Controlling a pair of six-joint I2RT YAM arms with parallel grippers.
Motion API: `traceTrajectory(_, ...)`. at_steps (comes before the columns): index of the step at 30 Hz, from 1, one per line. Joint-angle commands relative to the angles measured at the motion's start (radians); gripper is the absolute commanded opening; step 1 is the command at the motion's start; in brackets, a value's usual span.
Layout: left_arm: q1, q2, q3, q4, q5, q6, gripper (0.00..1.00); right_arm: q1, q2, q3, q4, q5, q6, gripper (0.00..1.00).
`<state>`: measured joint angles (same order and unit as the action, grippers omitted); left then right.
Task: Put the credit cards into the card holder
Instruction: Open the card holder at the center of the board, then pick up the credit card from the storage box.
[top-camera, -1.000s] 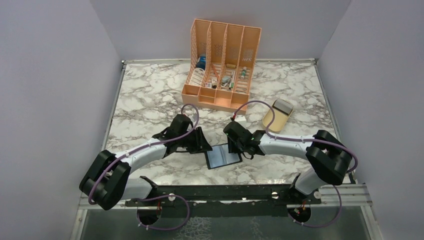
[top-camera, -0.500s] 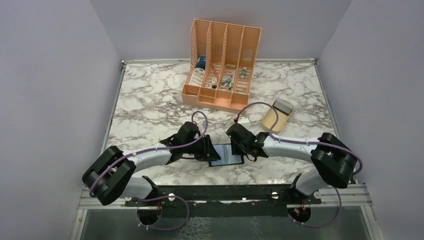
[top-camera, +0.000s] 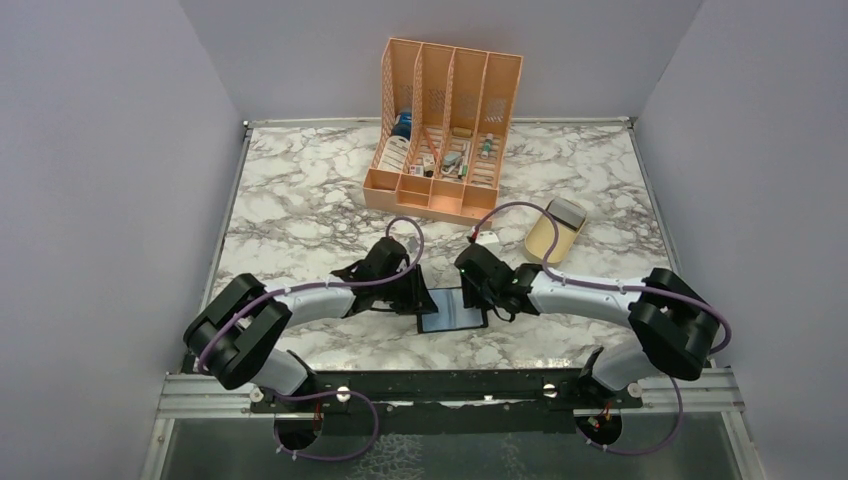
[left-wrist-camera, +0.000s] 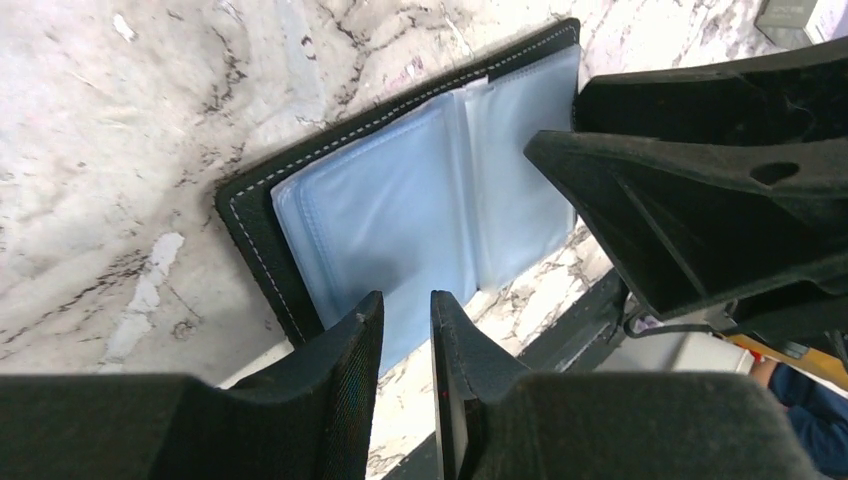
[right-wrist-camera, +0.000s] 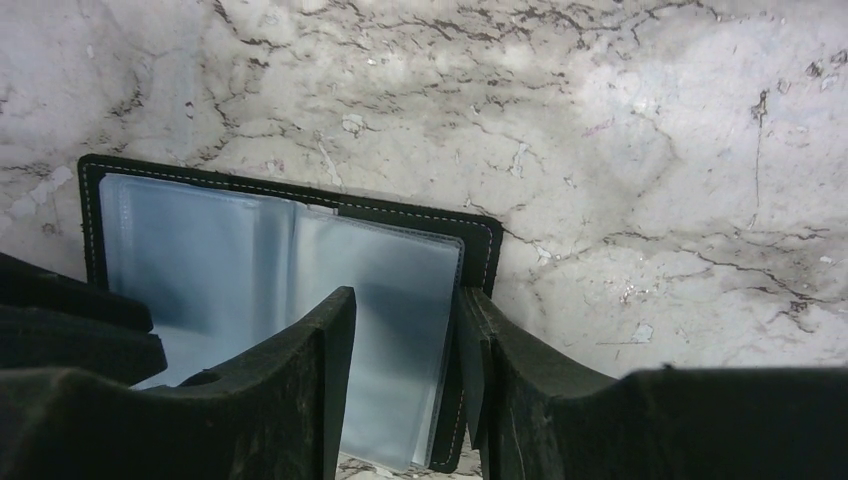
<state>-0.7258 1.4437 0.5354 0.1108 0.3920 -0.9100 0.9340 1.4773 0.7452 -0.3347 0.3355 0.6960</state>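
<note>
The card holder (top-camera: 455, 315) is lying open at the table's (top-camera: 300, 200) six o'clock. At its nine the left gripper (left-wrist-camera: 405, 310) is sitting nearly closed at its edge, grip unclear; at three the right gripper (right-wrist-camera: 405, 300) is straddling its edge, half open.

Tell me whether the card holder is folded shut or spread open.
Spread open: the card holder lies flat on the marble table, its pale blue plastic pockets facing up inside the black stitched cover.
</note>
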Motion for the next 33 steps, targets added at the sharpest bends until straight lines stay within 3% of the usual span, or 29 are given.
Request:
traceTrajectory(1,0.002,-0.024,0.04,-0.063,-0.089,0.046,0.26,-0.003,-0.032,0.047,0.031,-0.01,-0.05,0.43)
traceTrajectory(7,0.002,-0.134,0.046,-0.06,-0.095,0.086,0.38,-0.009,-0.083,0.092,0.043,-0.032,-0.127,0.43)
traceTrajectory(10,0.001,-0.179,0.057,-0.068,-0.111,0.129,0.39,-0.03,-0.103,0.129,0.035,0.0,-0.174,0.47)
traceTrajectory(17,0.002,-0.198,0.109,-0.104,-0.03,0.189,0.42,-0.197,-0.075,0.218,0.008,0.013,-0.366,0.47)
traceTrajectory(21,0.002,-0.242,0.17,-0.212,-0.024,0.272,0.65,-0.34,-0.047,0.253,0.036,0.014,-0.5,0.48)
traceTrajectory(28,0.003,-0.33,0.298,-0.415,-0.076,0.429,0.83,-0.536,0.049,0.29,0.122,0.046,-0.73,0.5)
traceTrajectory(30,0.003,-0.35,0.328,-0.461,-0.102,0.486,0.98,-0.583,0.072,0.304,0.135,0.032,-0.801,0.52)
traceTrajectory(33,0.003,-0.377,0.329,-0.497,-0.171,0.573,0.99,-0.643,0.09,0.313,0.167,0.018,-0.918,0.53)
